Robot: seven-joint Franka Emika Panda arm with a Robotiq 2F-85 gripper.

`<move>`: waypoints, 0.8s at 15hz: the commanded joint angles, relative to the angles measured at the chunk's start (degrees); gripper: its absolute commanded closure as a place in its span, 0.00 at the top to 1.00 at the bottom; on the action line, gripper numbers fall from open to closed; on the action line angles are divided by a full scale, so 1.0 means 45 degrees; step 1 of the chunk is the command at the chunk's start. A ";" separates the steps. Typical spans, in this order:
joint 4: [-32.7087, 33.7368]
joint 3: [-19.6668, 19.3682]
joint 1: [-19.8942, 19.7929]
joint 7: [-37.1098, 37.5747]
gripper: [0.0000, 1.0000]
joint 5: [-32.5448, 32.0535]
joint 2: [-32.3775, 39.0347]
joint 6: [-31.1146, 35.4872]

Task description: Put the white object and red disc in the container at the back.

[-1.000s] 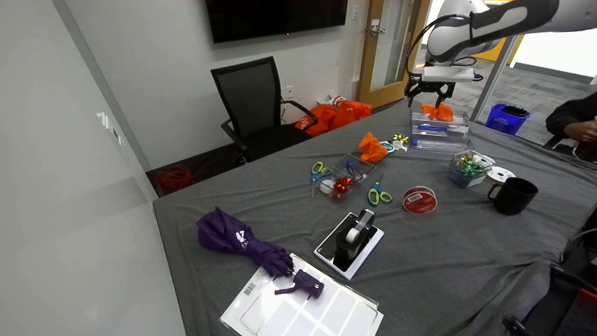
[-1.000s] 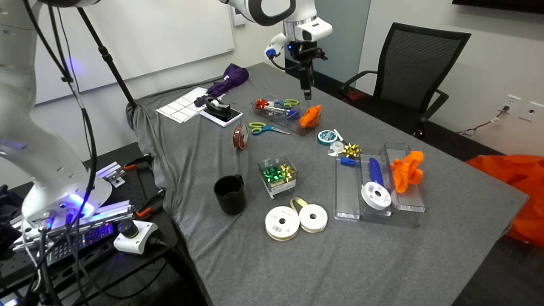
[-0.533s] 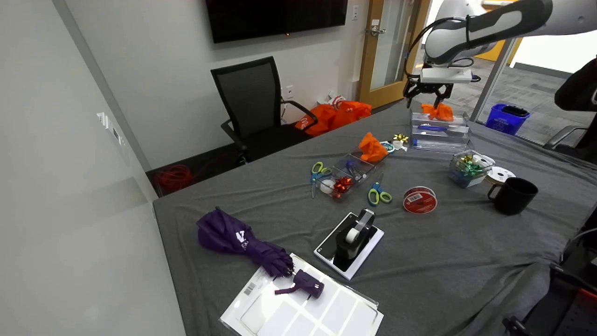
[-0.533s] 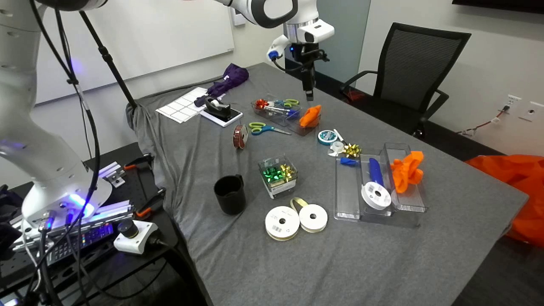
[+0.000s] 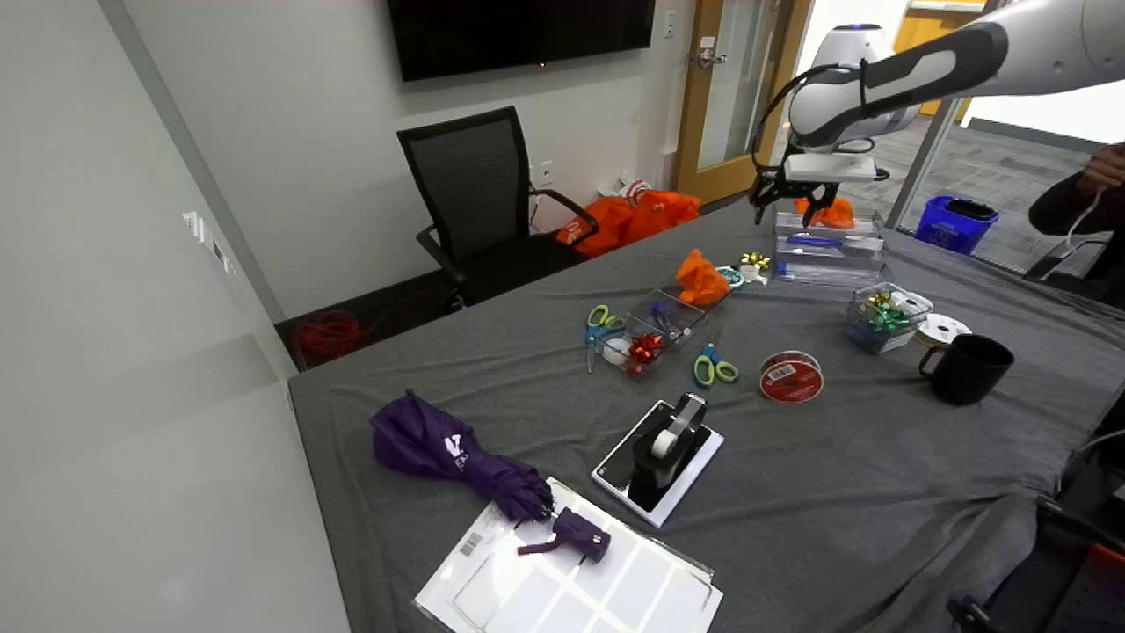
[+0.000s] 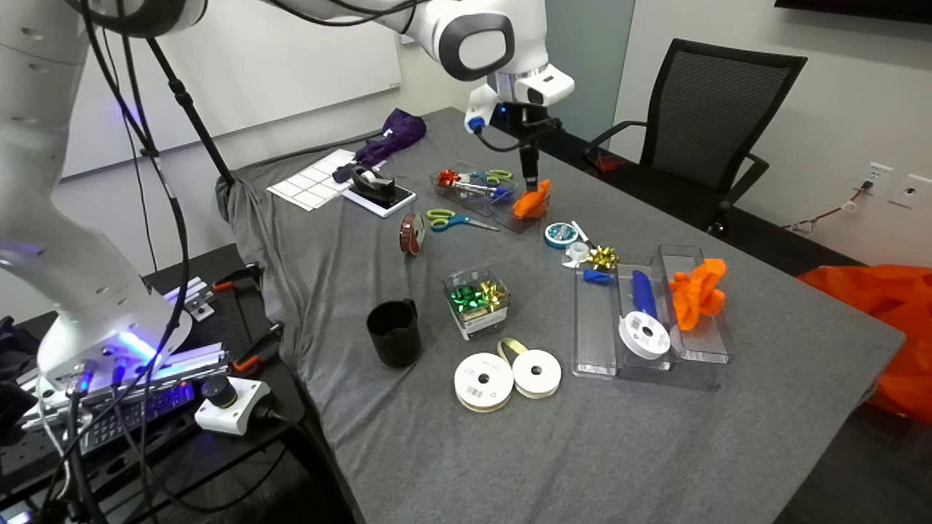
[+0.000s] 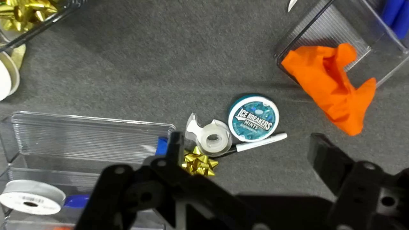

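Round teal tin [image 7: 254, 118]: "ICE BREAKERS MINTS WINTERGREEN"

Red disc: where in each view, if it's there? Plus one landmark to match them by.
In an exterior view: the red disc is right of centre, a little below mid-height.
In an exterior view: the red disc is left of centre, a little above mid-height.
Wrist view: not in the picture.
Shared landmark: the round teal mint tin, right of centre in the wrist view and in both exterior views.
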 commanded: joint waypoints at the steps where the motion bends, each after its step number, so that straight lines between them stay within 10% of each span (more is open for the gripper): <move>1: 0.1273 0.0646 -0.0865 -0.1482 1.00 0.0920 0.1668 0.0394; 12: 0.4399 0.0376 -0.1553 -0.1681 1.00 0.1240 0.4899 0.0294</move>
